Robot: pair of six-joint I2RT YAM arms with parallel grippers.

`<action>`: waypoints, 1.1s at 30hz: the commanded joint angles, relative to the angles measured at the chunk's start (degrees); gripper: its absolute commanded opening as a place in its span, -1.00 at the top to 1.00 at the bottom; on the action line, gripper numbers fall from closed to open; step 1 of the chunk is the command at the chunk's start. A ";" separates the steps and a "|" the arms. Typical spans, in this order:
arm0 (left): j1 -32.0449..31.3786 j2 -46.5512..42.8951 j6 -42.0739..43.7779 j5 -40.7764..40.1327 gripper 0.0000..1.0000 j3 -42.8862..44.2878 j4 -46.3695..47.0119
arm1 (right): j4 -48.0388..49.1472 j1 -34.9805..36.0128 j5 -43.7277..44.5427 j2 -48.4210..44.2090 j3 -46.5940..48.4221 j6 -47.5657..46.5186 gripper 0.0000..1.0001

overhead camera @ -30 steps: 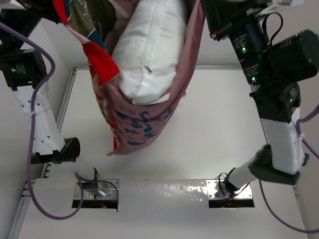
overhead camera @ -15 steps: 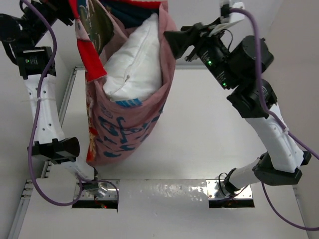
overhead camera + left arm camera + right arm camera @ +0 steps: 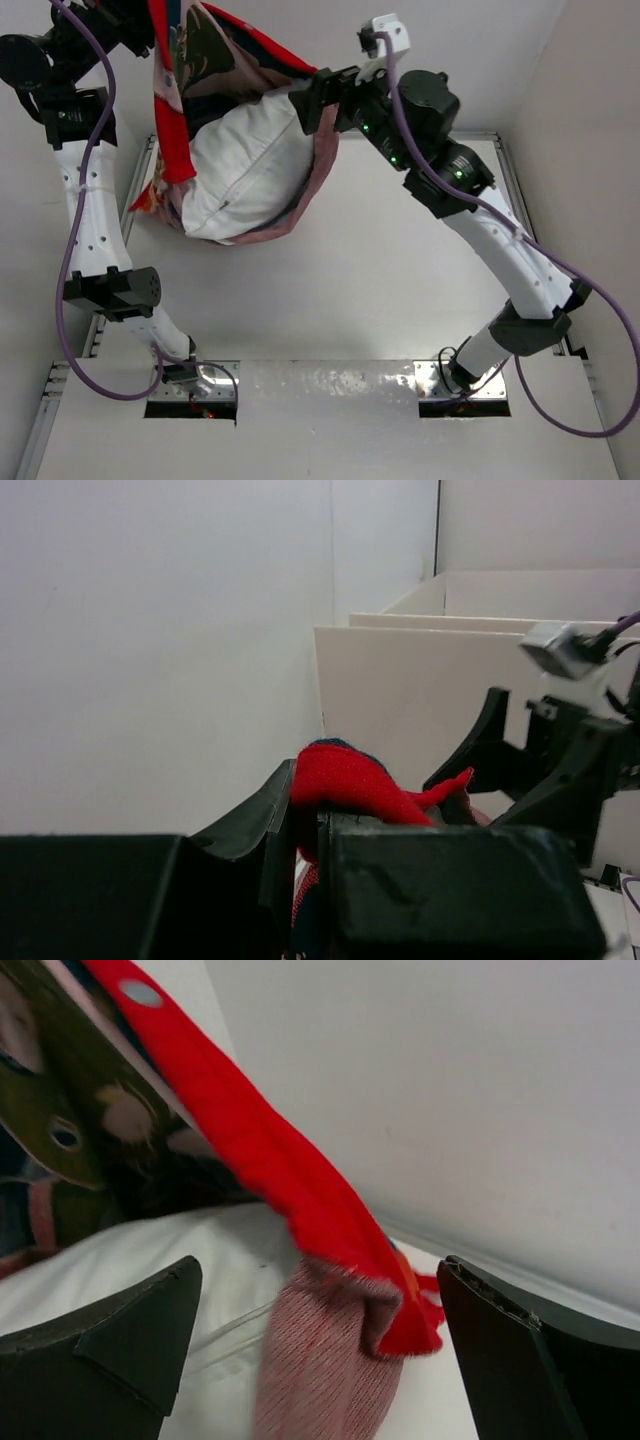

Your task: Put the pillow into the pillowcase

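From the overhead view I see the pillow (image 3: pixel 245 180) slung inside the pillowcase (image 3: pixel 172 130), hanging over the far left of the table (image 3: pixel 400 290). Its far end is buried under the fabric, and the top of the case runs out of frame. My left gripper (image 3: pixel 315 825) is clamped on a red fold of the case. My right gripper (image 3: pixel 320 1350) stands wide apart with the red hem draped between its jaws; I cannot tell whether the cloth touches either one.
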 commanded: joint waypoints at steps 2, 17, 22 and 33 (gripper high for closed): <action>-0.42 -3.45 -0.37 -4.87 1.00 3.06 4.54 | 1.25 -1.77 -5.38 3.16 -0.43 4.56 -0.98; 0.98 -3.80 23.43 -2.07 0.19 4.90 -19.78 | 22.06 -3.52 -6.91 11.34 -4.83 15.90 1.00; 9.58 -3.36 16.30 11.37 -0.99 2.18 -16.67 | 25.91 -8.26 11.82 15.38 8.71 14.76 1.00; 14.70 -9.51 -3.69 35.91 -0.52 -14.25 14.79 | 39.98 -5.99 25.89 21.88 12.05 12.48 1.00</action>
